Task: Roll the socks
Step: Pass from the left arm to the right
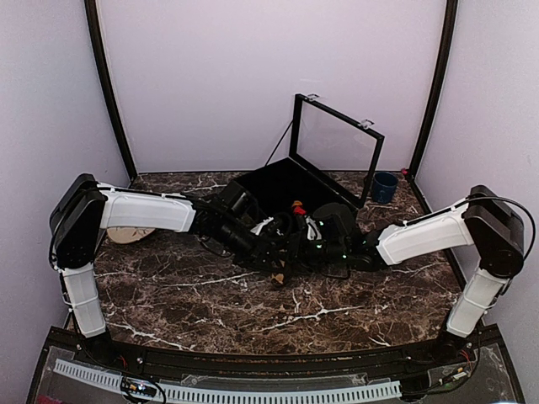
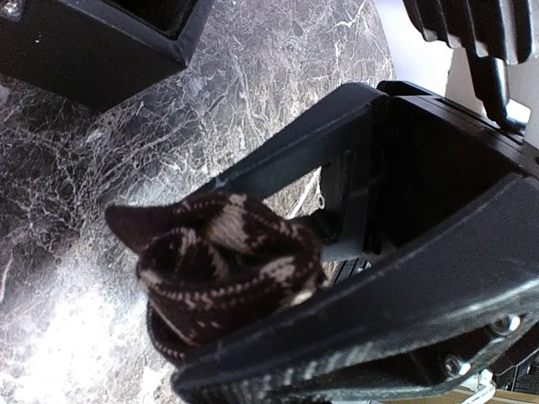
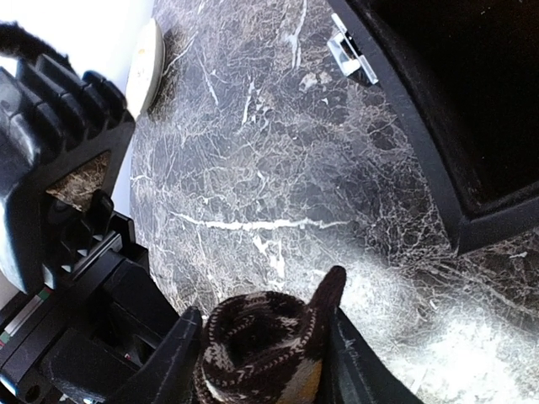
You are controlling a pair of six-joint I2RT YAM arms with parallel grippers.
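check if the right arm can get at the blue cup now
Probably, but not at once: the blue cup stands in the open beside the black box, nothing between it and the right arm. Its jaws are still closing on the rolled sock.

So the open case (image 1: 290,181) sits back-middle on the table (image 1: 168,295), with its lid (image 1: 337,151) standing up at its back right. The cup (image 1: 385,187) is just right of the case, and the plate (image 1: 126,234) is off left, partly under the left arm. The rolled sock (image 2: 227,261) is in front of the case, pinched in the left gripper (image 2: 202,278), with the right gripper (image 3: 263,324) still closing on it.
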